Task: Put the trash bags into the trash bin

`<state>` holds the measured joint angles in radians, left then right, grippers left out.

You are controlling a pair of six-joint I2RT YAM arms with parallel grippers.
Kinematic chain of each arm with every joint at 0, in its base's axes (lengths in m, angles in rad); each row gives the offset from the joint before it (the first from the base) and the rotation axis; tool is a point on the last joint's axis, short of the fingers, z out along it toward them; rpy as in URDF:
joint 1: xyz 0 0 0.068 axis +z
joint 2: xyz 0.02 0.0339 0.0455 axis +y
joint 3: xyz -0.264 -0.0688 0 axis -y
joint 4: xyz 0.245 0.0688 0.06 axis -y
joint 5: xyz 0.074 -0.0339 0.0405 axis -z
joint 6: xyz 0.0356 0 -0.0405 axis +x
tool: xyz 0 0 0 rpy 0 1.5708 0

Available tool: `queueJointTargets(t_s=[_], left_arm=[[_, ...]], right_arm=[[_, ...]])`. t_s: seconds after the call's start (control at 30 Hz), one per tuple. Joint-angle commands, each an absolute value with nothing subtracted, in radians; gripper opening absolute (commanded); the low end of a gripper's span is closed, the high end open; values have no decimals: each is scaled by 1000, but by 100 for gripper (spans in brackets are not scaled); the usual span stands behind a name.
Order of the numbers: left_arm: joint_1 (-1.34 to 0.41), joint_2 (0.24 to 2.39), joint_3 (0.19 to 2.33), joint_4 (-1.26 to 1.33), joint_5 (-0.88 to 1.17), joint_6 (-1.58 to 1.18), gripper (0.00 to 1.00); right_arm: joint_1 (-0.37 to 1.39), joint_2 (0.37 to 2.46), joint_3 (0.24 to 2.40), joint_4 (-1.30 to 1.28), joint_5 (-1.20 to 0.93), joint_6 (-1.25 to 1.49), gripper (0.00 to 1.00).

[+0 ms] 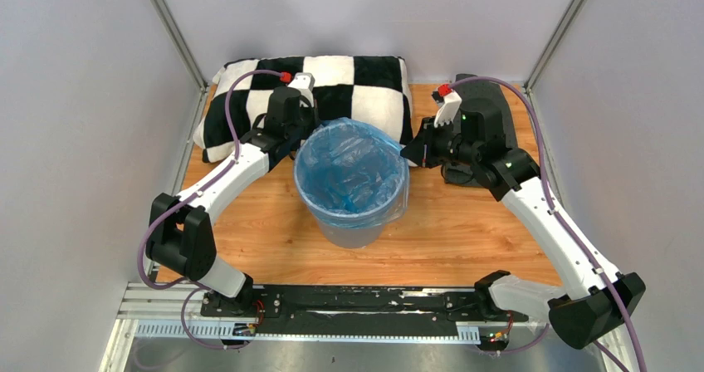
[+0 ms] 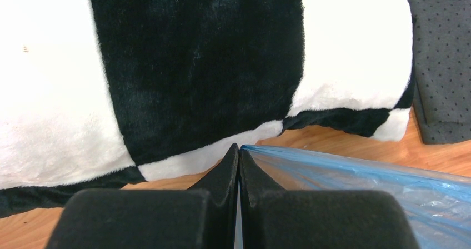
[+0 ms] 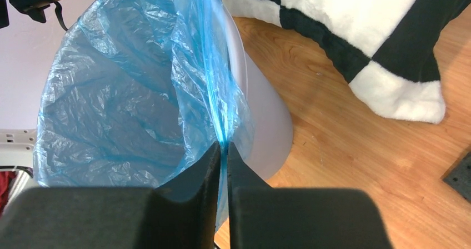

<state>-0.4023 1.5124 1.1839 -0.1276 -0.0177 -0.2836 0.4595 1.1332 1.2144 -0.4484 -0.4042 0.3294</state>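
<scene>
You had the left gripper (image 2: pixel 239 150) pinching the trash bag (image 1: pixel 349 173) at the far-left rim of the trash bin (image 1: pixel 355 232), and the right gripper (image 3: pixel 222 148) pinching it at the right rim.

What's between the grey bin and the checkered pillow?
Only bare wooden tabletop separates the round light-grey plastic bin from the black-and-white checkered pillow; right wrist view shows it.

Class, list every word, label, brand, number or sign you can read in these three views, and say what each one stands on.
None: no view shows readable text.
The trash bin, the trash bag, the checkered pillow and the dotted mat bear no lettering.
The fine marks along the rail at the arms' bases are too small to tell whether they are print.
</scene>
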Motion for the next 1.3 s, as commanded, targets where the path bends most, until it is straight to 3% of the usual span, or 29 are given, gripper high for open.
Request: queueJointTargets(t_s=[0.0, 0.1, 0.5, 1.27], left_arm=[[-397, 1531, 1213, -130, -6, -268, 0], [-397, 1531, 1213, -130, -6, -267, 0], [-397, 1538, 1213, -118, 15, -268, 0], [-397, 1485, 1065, -71, -67, -421, 0]], right_arm=[[444, 1102, 1203, -456, -418, 336, 6], [444, 1097, 1215, -459, -389, 339, 0], [445, 1177, 1231, -407, -205, 384, 0], [449, 1214, 1032, -289, -220, 458, 0]])
